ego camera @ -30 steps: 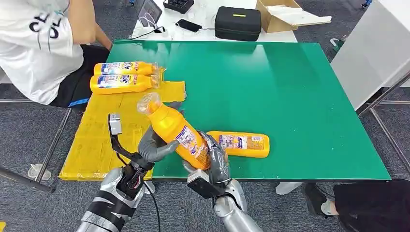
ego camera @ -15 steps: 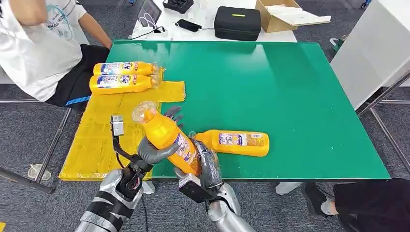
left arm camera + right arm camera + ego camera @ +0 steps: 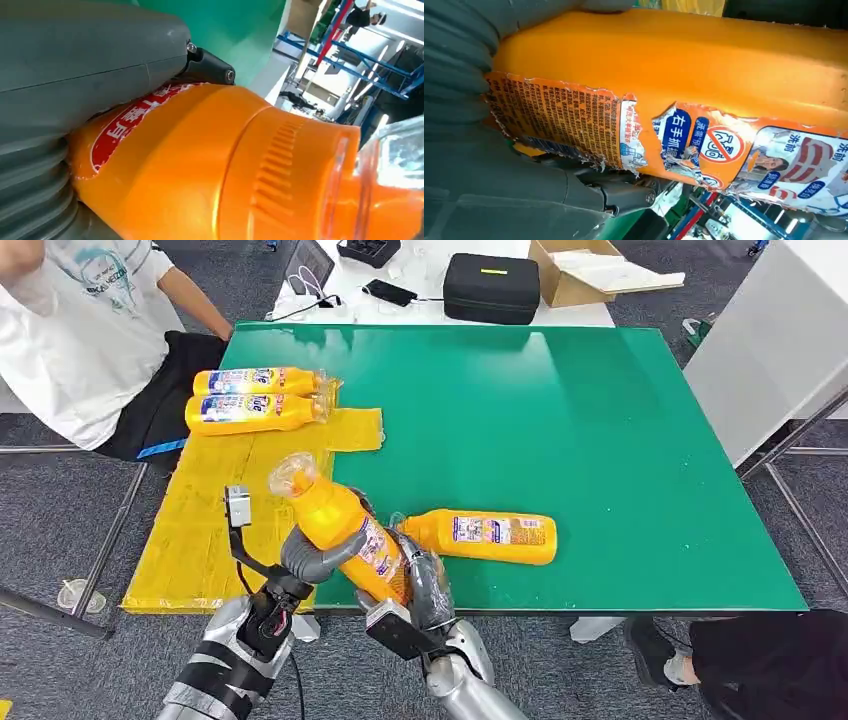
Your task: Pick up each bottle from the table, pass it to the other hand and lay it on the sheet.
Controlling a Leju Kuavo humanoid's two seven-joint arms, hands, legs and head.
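An orange bottle (image 3: 345, 530) with a clear cap hangs tilted over the table's front edge, cap pointing up and to the left. My left hand (image 3: 310, 550) wraps around its upper body; close up, its grey thumb (image 3: 75, 75) presses on the bottle (image 3: 210, 165). My right hand (image 3: 425, 585) grips the base, where the torn label of the bottle (image 3: 684, 65) lies against its palm (image 3: 484, 190). A second orange bottle (image 3: 490, 536) lies on the green table (image 3: 560, 410). Two more bottles (image 3: 255, 381) (image 3: 250, 412) lie side by side on the yellow sheet (image 3: 200, 530).
A person in a white shirt (image 3: 80, 340) sits at the table's left far corner. Behind the table stand a black case (image 3: 492, 287) and a cardboard box (image 3: 590, 270). A white cabinet (image 3: 780, 350) stands to the right.
My left hand's spread fingers have closed around the bottle. Bottle and both hands shifted slightly left and toward me. The person's arm moved away from the sheet.
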